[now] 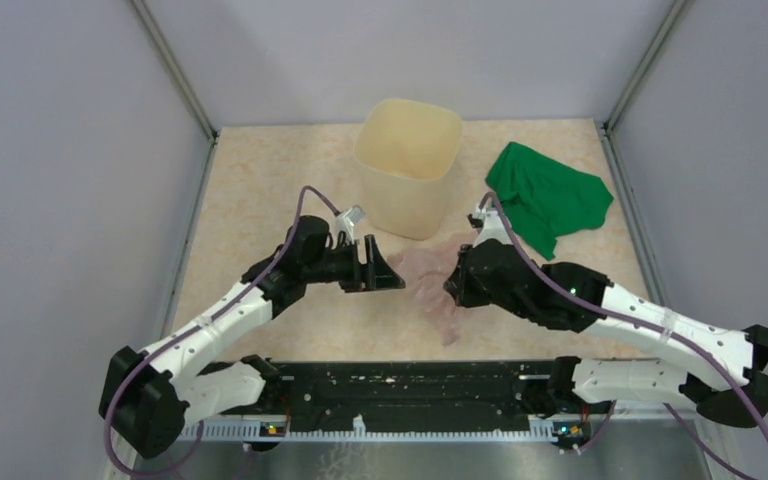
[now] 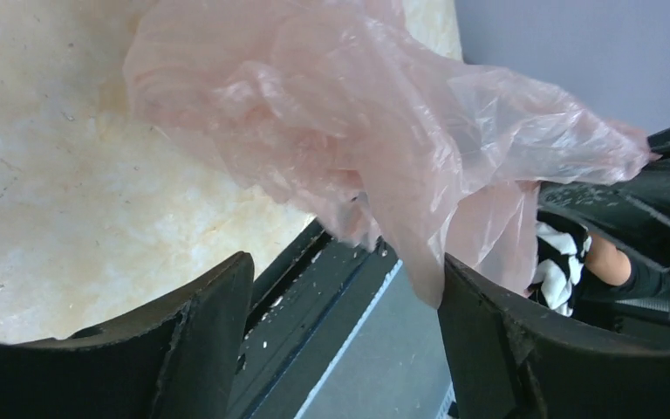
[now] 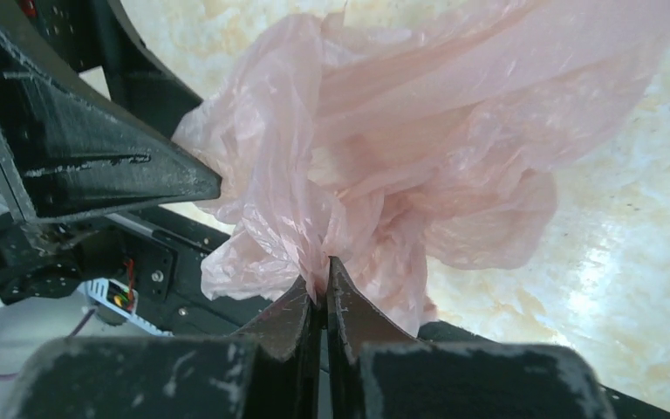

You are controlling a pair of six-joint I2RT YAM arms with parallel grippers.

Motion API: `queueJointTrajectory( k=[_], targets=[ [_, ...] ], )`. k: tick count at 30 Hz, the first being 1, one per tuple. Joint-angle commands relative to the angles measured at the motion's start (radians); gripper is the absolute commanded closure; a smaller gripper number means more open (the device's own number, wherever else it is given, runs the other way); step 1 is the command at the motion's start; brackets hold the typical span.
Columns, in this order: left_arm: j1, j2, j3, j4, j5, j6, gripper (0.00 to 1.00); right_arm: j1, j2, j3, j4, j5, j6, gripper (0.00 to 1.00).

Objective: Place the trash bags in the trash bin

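My desk (image 1: 260,200), a pale marbled beige slab walled in grey, carries everything here. Largest on it is the cream-beige plastic trash bin (image 1: 407,165) with its rounded-square mouth, upright at the middle of the far edge. Towards the far right corner lies a crumpled green cloth (image 1: 547,197), near the bin but apart from it. The thin pale-pink translucent trash bag (image 1: 430,280) is bunched just in front of the bin's base, towards the middle of the near edge, between my two claws. My right claw (image 3: 323,279) is clenched on a gathered pinch of that film, which billows out beyond the tips. My left claw (image 2: 346,271) is released, its fingers (image 2: 209,323) spread, with a flap of the bag hanging between them, close to one inner face.
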Motion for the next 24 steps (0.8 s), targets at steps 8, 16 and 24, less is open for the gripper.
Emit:
queueJointTrajectory(
  k=[8, 16, 24],
  targets=[
    [-0.004, -0.264, -0.15, 0.049, -0.089, -0.209, 0.2, 0.005, 0.04, 0.341, -0.292, 0.21, -0.008, 1.0],
    [-0.003, -0.37, -0.212, -0.034, -0.112, -0.18, 0.16, 0.004, 0.168, 0.578, -0.274, 0.223, -0.137, 1.0],
    [-0.003, -0.467, -0.268, -0.091, -0.177, -0.304, 0.16, 0.004, 0.268, 0.763, -0.369, 0.263, -0.187, 1.0]
  ],
)
